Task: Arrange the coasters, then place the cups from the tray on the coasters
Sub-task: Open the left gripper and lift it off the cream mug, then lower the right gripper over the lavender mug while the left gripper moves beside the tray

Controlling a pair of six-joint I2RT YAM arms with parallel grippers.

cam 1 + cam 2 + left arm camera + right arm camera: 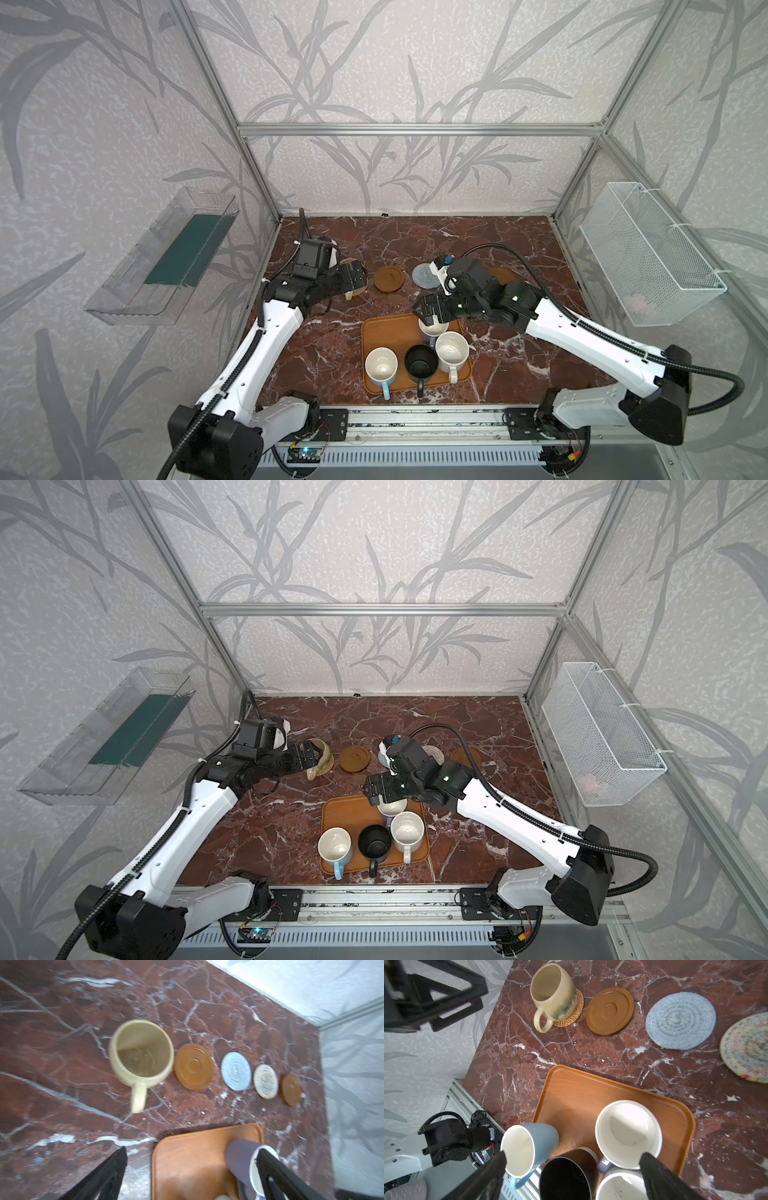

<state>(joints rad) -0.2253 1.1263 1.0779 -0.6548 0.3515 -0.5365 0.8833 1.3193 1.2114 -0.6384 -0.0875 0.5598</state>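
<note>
Robot lab test cell, aluminium frame, leaf-print wall panels, marble-look tabletop, wire basket

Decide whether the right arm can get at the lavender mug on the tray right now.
Probably yes: the right tool hangs open just above the lavender mug on the tray, with nothing between them. The white mug and black mug crowd its near side, though.

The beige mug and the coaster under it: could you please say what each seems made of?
Beige mug: likely glazed ceramic, glossy, with a streaky blue-green drip on its side. Coaster under it: apparently woven rattan, matte tan, showing coiled stitched ridges at its rim.
</note>
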